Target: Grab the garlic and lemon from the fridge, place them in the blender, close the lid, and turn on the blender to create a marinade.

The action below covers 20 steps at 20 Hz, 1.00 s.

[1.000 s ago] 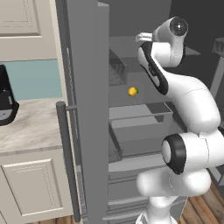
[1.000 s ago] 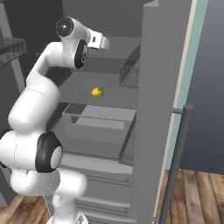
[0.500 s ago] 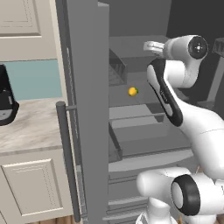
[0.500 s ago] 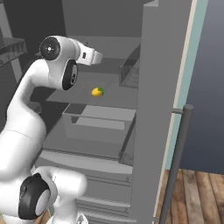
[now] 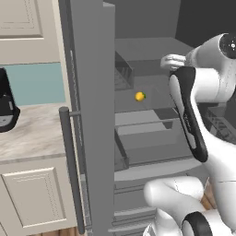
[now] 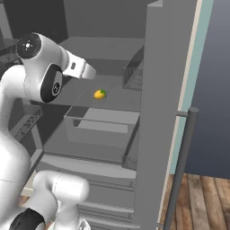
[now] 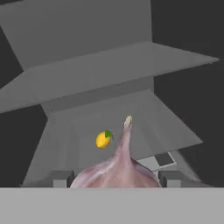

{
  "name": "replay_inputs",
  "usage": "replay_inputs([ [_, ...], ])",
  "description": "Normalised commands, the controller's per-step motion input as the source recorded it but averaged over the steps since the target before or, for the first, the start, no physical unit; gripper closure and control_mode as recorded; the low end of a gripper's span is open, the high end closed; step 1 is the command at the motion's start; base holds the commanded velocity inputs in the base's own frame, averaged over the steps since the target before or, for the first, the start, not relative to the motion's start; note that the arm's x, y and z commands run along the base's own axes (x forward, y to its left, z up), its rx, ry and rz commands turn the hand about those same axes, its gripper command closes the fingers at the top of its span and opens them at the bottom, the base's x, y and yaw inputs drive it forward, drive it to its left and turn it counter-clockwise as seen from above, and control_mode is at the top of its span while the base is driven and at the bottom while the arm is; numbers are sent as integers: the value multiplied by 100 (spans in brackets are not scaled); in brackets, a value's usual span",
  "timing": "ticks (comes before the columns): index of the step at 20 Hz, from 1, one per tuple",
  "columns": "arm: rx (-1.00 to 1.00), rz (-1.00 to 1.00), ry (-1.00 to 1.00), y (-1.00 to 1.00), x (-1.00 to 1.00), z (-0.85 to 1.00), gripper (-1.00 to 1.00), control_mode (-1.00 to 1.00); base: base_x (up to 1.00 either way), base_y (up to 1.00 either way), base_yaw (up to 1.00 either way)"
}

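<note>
The garlic [image 7: 118, 168] is clamped between the gripper [image 7: 116, 178] fingers, while the lemon [image 7: 104, 139] is left sitting on the fridge [image 5: 92, 115] shelf.

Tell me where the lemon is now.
The lemon lies on a fridge shelf inside the open fridge; in the hand view it sits just left of the garlic.

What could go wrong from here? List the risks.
1. The garlic sits between the end effector's widely spread fingers; if the grip is loose, it may slip during withdrawal.
2. The arm is in front of the fridge shelves, so turning away could clip the open door or a shelf edge.
3. The lemon lies loose on the shelf and, if bumped, could roll out of reach.
</note>
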Motion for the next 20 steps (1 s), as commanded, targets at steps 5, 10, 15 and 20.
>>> replay_inputs([
  [5, 0, 0, 31, 2, -100, -55, 100, -100, 0, 0, 0],
  [10, -3, 0, 3, 6, -100, -94, 100, -100, 0, 0, 0],
  [15, 0, 0, -4, 0, -15, -6, 100, -100, 0, 0, 0],
  [20, 0, 0, 1, 0, -47, 0, 100, -100, 0, 0, 0],
])
